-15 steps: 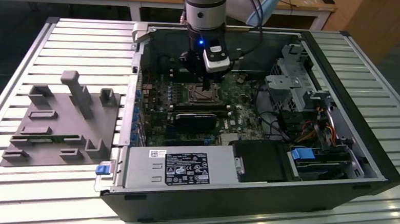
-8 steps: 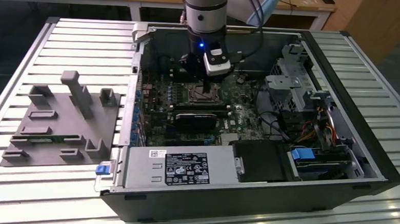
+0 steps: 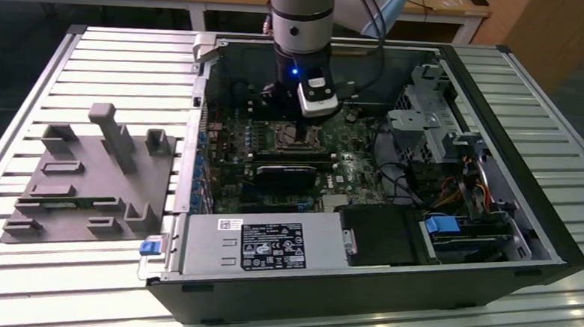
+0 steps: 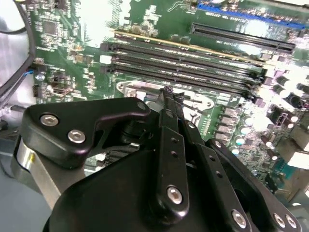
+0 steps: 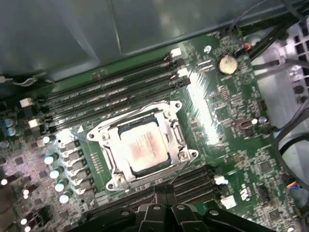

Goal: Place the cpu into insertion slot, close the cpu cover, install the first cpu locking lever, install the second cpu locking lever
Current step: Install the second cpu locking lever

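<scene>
The cpu [image 5: 145, 145] lies flat in the insertion slot [image 5: 110, 182] of the green motherboard, its dull silver top showing. The cpu cover [image 5: 172, 131] is down around it, framing the chip. A thin wire lever [image 5: 189, 162] runs along the socket edge closest to my fingertips. My gripper [image 5: 165, 189] is shut with nothing visible between its black fingers, and it hovers just beside that socket edge. In the second wrist view the gripper [image 4: 167, 93] points at the socket's silvery rim [image 4: 137, 89]. In the exterior view the gripper [image 3: 286, 124] hangs over the insertion slot [image 3: 291, 136] inside the open case.
Long memory slots [image 5: 111, 99] flank the socket. A black card [image 3: 286, 172], the power supply [image 3: 268, 241], a drive cage [image 3: 424, 125] and loose cables [image 3: 470, 191] crowd the case. A grey fixture [image 3: 91, 175] sits on the slatted table at the exterior view's left.
</scene>
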Tool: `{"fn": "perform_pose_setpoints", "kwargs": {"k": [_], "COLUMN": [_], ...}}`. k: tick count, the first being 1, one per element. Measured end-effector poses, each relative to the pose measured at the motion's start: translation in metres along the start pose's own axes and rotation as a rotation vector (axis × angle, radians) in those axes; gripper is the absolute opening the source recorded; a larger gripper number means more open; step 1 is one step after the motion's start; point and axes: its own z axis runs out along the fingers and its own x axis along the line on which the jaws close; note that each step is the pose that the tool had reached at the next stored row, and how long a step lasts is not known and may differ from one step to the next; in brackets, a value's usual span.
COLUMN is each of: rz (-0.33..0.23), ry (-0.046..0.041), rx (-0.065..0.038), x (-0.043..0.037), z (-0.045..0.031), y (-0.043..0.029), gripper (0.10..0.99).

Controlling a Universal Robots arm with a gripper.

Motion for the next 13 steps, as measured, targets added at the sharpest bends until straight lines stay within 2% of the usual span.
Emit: {"fn": "perform_pose_setpoints", "kwargs": {"k": [4, 5, 9, 11, 13], "rz": [-0.003, -0.003, -0.004, -0.007, -0.009], "ry": [0.0651, 0.0686, 0.0703, 0.0686, 0.0628], "rx": [0.025, 0.027, 0.027, 0.026, 0.02], "x": [0.0, 0.0, 0.0, -0.0003, -0.0003], "z": [0.0008, 0.0007, 0.0008, 0.0011, 0.0015], "y": [-0.0002, -0.0003, -0.0003, -0.0017, -0.0033], "gripper": [0.102, 0.102, 0.102, 0.102, 0.102]}}
